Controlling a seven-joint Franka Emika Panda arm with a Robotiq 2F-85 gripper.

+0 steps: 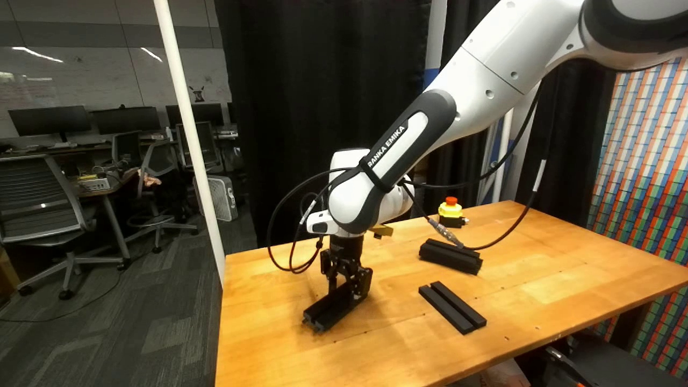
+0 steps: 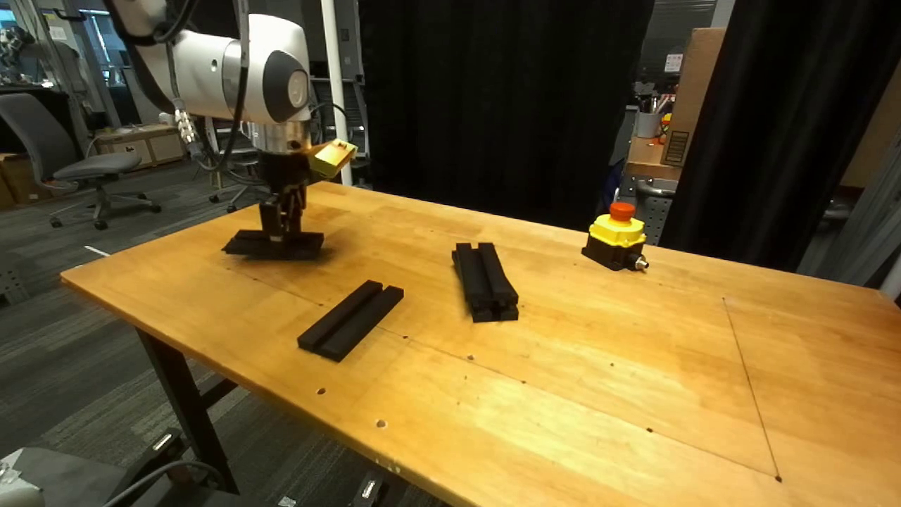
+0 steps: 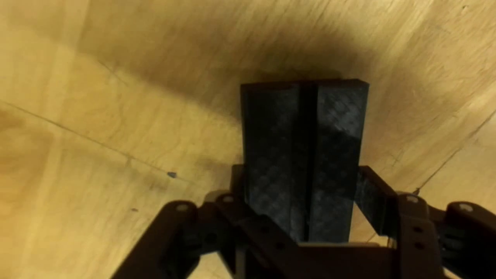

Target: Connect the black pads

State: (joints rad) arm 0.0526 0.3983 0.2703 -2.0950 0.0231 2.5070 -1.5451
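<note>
One black pad point(image 3: 298, 155) clamped in pincer point(image 3: 301, 188), gripped along both long edges, lengthwise groove facing up in the wrist view. At the left of the counter point(image 2: 633, 373) in both exterior views; cannot tell whether touching it or just above.

Flat piece point(image 1: 452, 307), also black and grooved, to the right of the clamped pad in both exterior views, well apart. Lying by itself on the counter, groove up.

Black stack point(image 2: 486, 282) farther off than the flat piece in both exterior views, apart from it and set at a different angle. At least two layers, grooved on top.

Stop button point(image 2: 616, 234) farther still in both exterior views, close to the far edge of the counter: red top, yellow body, black base, standing upright.

White arm point(image 1: 478, 80) coming in from the right in an exterior view, reaching down to the clamped pad. Black curtain point(image 1: 328, 97) hanging on the far side. Grey office chair point(image 1: 40, 193) at left, apart from the counter, standing on dark carpet point(image 1: 161, 333).
</note>
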